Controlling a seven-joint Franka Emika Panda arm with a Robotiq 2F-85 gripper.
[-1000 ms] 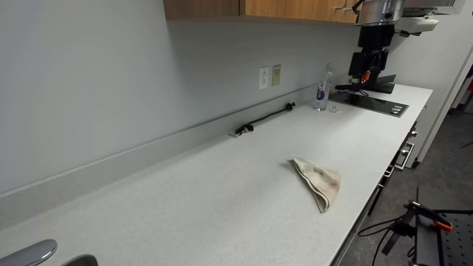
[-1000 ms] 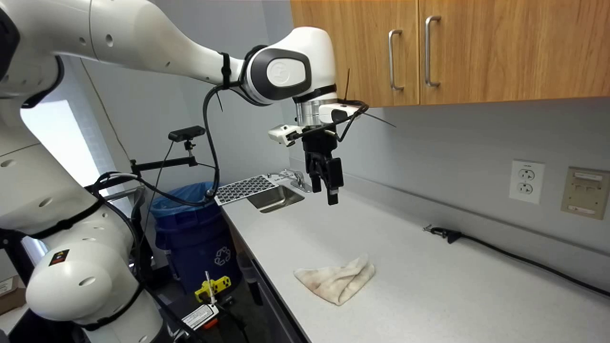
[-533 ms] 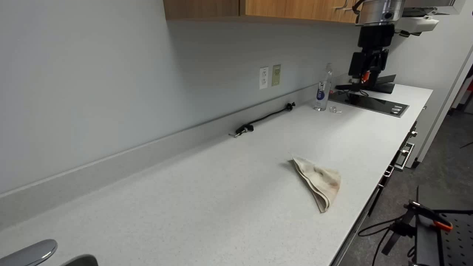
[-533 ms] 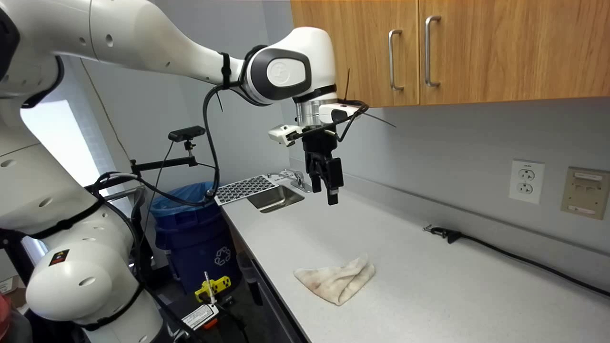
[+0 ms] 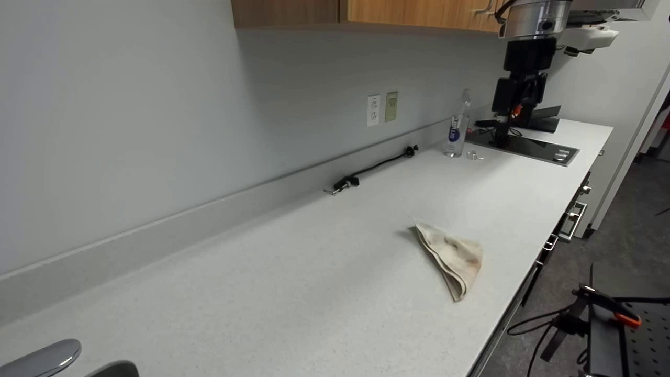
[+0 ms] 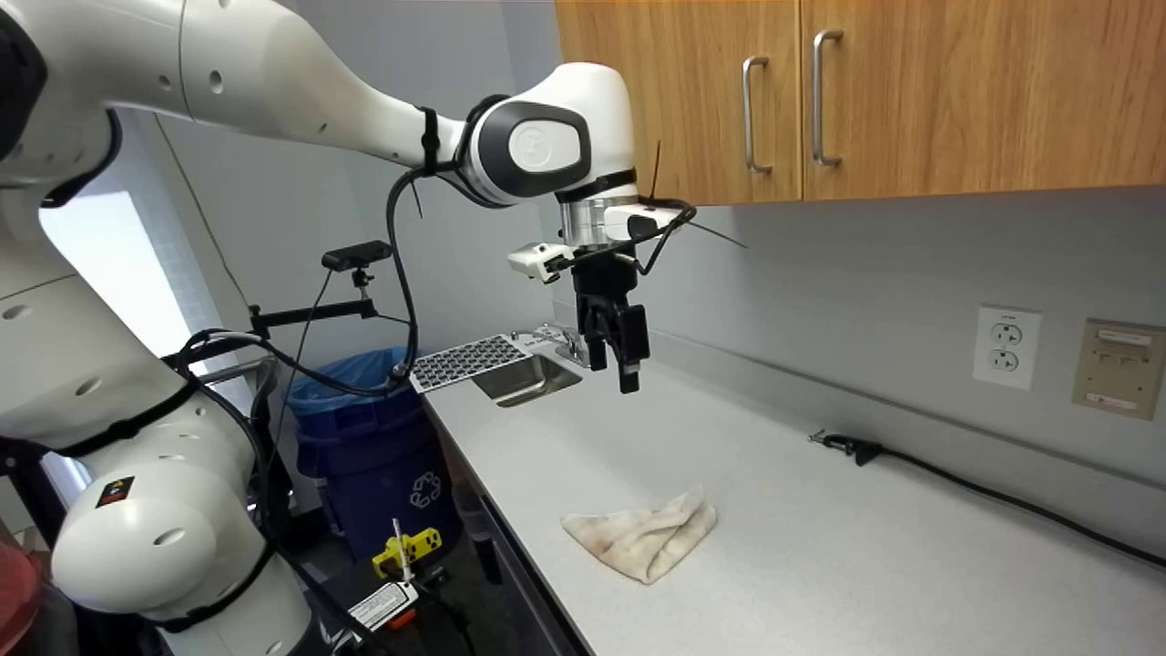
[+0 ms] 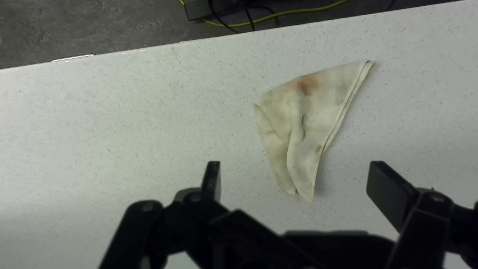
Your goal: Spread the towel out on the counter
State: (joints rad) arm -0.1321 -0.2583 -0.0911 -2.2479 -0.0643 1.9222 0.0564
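- The small, thin, beige-tan cloth towel [image 7: 317, 112], folded and creased, lies on the long, off-white, speckled counter [image 7: 130, 130], lower than the blunt black fingers [image 7: 390, 194]; in the wrist view its narrow tip lies between them and its broad end ahead of them, towards the front edge.
- Likeliest slip: a pinch that takes both stacked hems would lift the fold whole instead of parting its layers.
- Since the cloth lies so flat, closing too high could miss it; coming down too far could jam the fingertips against the counter.
- Dragging it further ahead, towards that edge, might let it slip off; the smooth surface would probably hold the lower layer poorly.
- The black two-finger gripper [image 7: 298, 183] hangs well above the towel, its jaws parted wide, holding nothing.
- The white, rounded, jointed robot arm [image 6: 364, 111] reaches over the counter, its wrist pointing roughly straight down.
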